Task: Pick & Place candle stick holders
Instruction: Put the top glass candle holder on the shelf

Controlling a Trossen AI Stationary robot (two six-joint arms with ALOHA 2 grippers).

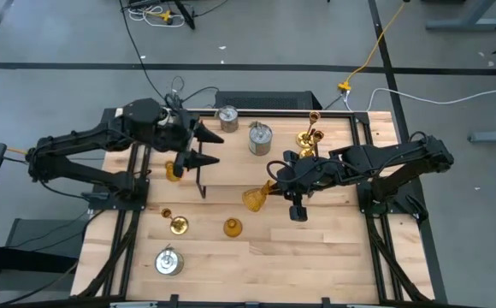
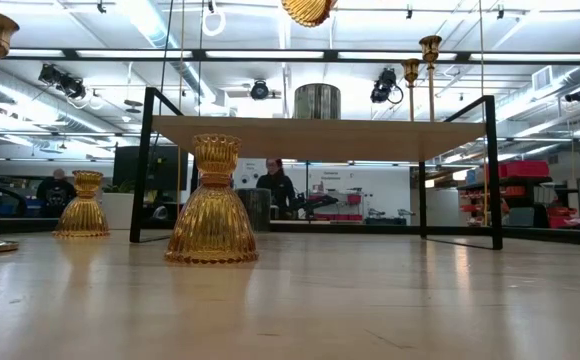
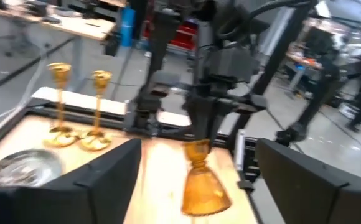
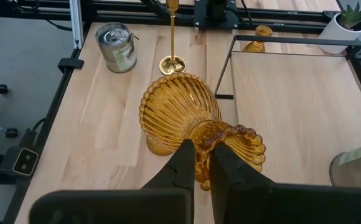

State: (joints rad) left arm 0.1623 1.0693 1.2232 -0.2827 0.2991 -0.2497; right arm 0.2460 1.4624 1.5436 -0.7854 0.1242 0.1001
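Near table edge: silver-grey can-shaped holder (image 1: 168, 261) stands alone. Just behind it, a small gold holder (image 1: 178, 225) and a small amber holder (image 1: 232, 227), apart from each other.

Mid-table: right gripper (image 4: 203, 163) is pinched tight on the beaded neck of a ribbed amber holder (image 4: 179, 119), which hangs tilted above the wood; in the low view only its underside shows at the top (image 2: 308, 10).

Left gripper (image 1: 207, 147) sits over the wooden rack with black wire sides (image 1: 198, 178), fingers (image 3: 99, 180) spread wide and holding nothing. One amber holder (image 1: 174, 170) stands to the left of the rack.

Far edge: two silver-grey cans (image 1: 227, 118) (image 1: 259, 138) and two tall brass candlesticks (image 1: 310, 135) side by side
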